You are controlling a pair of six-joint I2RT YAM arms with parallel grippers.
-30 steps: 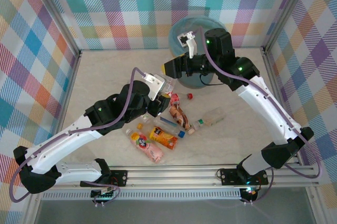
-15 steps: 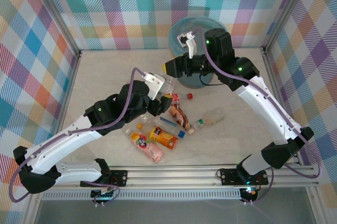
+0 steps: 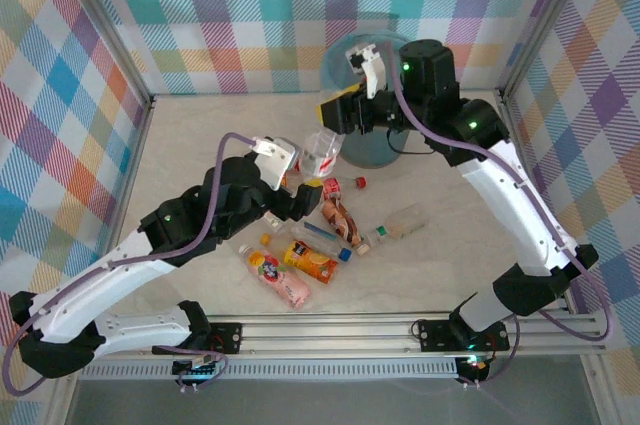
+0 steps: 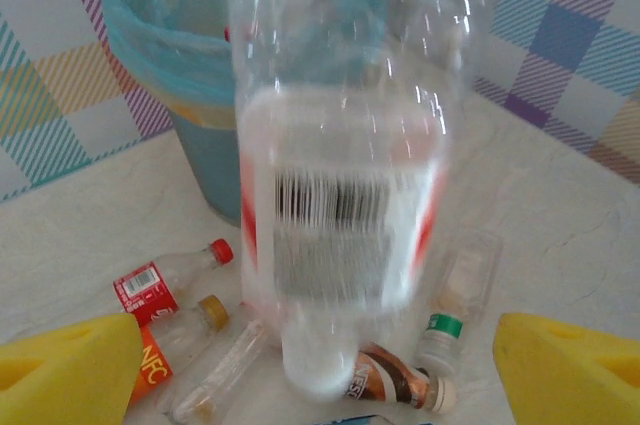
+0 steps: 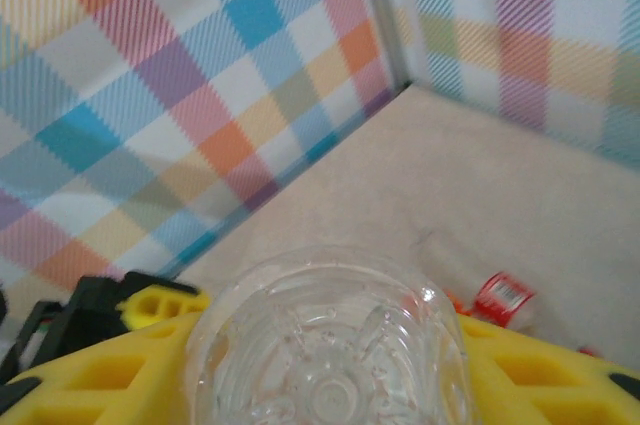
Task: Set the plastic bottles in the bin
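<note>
held item: one clear plastic bottle (image 3: 322,152), thin ribbed walls, white label with red edges and a barcode, neck pointing down. it hangs off the bench (image 3: 200,145), just beside the near-left rim of the bin (image 3: 385,150), not over its mouth. blurred in the left wrist view.

right fingers (image 5: 110,375): yellow, ribbed pads clamped on that bottle at its moulded round base.

left fingers (image 4: 66,365): yellow pads spread wide on either side of the bottle, not touching it.

bin: round, grey-blue wall, lined with a thin light blue bag folded over the rim. count: 1.

bench: pale, marbled, matt.

bottles lying on the bench, all on the near side of the bin, counted from the top view: more than 6, among them:
- red-label bottle (image 3: 330,188), nearest the bin, 1
- brown bottle (image 3: 342,221), glossy, 1
- clear bottle with a blue cap (image 3: 320,239), 1
- clear bottle with a green band (image 3: 398,224), to the right of the others, 1
- orange bottle (image 3: 310,261), 1
- pink bottle (image 3: 280,280), farthest from the bin, 1

red cap (image 3: 361,182), small and round, on the red-label bottle near the bin's foot: 1.

total bottles seen: more than 7.
</note>
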